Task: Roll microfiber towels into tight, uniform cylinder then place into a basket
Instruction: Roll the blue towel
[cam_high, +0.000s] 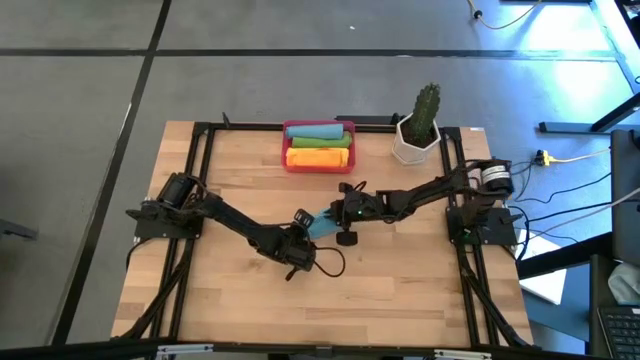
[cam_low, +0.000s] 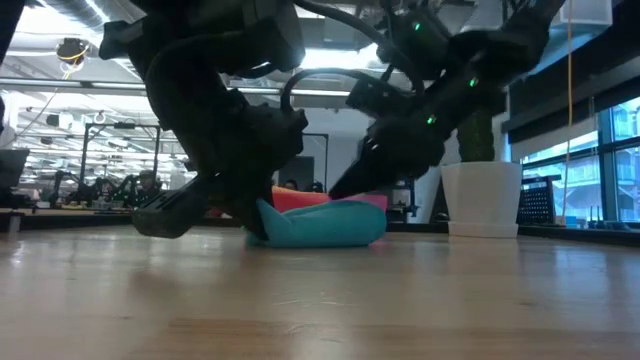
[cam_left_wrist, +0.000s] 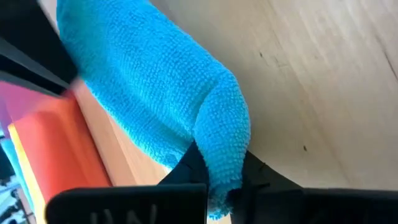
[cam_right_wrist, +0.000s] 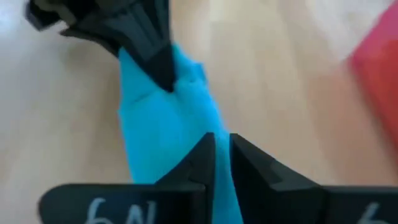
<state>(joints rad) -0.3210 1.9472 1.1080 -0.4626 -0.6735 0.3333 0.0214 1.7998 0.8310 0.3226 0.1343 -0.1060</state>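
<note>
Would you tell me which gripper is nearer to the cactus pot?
Right. The right gripper sits at the table's middle, on the teal towel, diagonally in front of the cactus pot; the left gripper is farther away.

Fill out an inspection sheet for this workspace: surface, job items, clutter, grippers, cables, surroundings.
Surface: wooden table in a black frame, bare across the front.
Job's things: red basket at the far edge holds blue, green and orange rolled towels; one blue towel lies rolled mid-table.
Clutter: cactus in a white pot beside the basket.
Grippers: left gripper shut on one end of the blue towel; right gripper slightly open at the other end.
Cables: black and yellow cables on the floor to the right.
Surroundings: grey floor; workshop benches behind in the low view.
</note>
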